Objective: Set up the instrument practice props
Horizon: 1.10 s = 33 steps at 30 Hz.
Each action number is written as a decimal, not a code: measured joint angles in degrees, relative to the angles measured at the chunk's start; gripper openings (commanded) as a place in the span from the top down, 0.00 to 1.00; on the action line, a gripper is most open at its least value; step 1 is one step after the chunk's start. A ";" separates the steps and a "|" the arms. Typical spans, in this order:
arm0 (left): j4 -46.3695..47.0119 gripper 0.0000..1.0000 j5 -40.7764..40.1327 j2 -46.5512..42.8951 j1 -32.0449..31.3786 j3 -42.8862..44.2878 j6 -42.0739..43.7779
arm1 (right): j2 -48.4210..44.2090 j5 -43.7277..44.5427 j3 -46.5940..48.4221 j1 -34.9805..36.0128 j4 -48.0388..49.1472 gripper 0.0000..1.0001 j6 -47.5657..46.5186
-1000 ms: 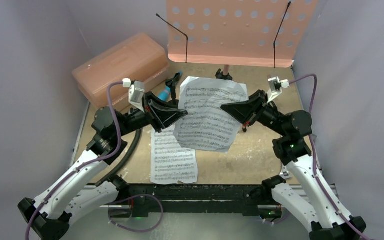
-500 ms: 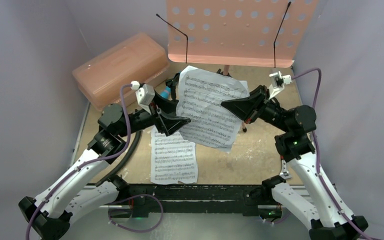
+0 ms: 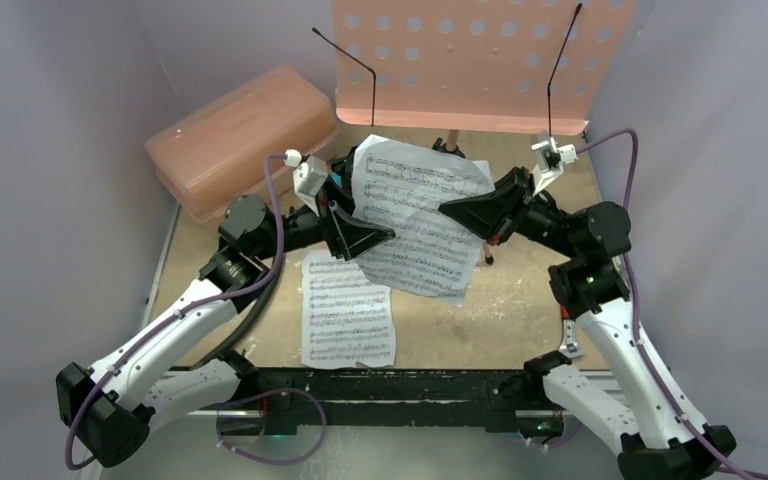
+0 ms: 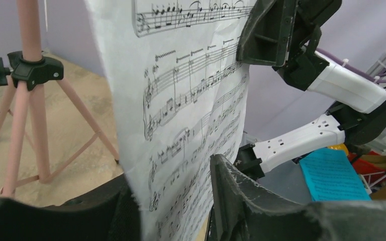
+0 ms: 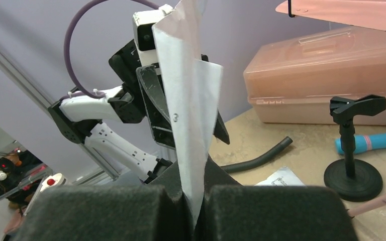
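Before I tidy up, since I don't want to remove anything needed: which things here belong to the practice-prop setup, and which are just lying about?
Job: pink music stand, raised sheet-music page, flat sheet-music page, cyan microphone, black mic stand.
Lying about: translucent pink case, black tube.

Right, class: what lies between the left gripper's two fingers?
The raised sheet-music page, its edge inside the open left gripper; the left wrist view shows it.

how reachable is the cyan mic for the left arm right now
Probably yes: the cyan toy microphone lies uncovered on the table beside the mic stand, near the left arm. But the left gripper, jaws open, straddles the raised page the right gripper pinches, so it should back off first.
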 measured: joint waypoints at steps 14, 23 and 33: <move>8.39 1.00 3.63 2.99 0.00 0.00 -9.14 | 2.49 0.02 2.84 0.00 -4.48 1.00 -1.36; 7.87 1.00 2.51 2.58 0.00 0.00 -8.50 | 2.97 1.92 7.69 0.02 -13.22 0.69 -4.63; 4.90 1.00 -3.48 -1.79 0.00 0.00 -5.60 | 2.89 7.63 11.85 0.02 -21.35 0.32 -8.68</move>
